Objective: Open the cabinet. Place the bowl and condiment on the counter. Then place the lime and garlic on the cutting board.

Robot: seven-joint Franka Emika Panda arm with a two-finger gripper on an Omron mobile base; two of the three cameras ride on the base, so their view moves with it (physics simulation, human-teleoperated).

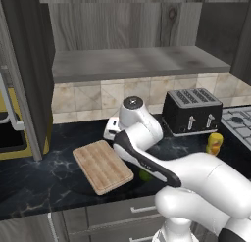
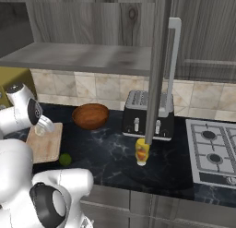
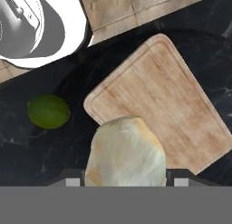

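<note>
**Garlic in the grip above the board**

Right at the fingertips, the gripper [image 3: 124, 181] is clamped on the garlic [image 3: 125, 154], the pale bulb wedged between the two dark tips and hanging over the near edge of the cutting board [image 3: 167, 105]. Seen from the right base camera, the bulb [image 2: 44, 126] sits under the hand, above the board [image 2: 46, 143].

Just off to one side of the hand, the lime [image 3: 49, 111] lies on the black counter [image 3: 27, 150], beside the board and not on it.

Farther from the hand, the bowl [image 2: 90, 116] rests on the counter [image 2: 110, 162], with the toaster [image 2: 147, 114] next to it. In front of the toaster, the yellow condiment [image 2: 142, 151] stands upright.

Farthest up, the cabinet [image 1: 139, 62] is open, its door [image 2: 159, 61] swung out edge-on toward the camera.
</note>
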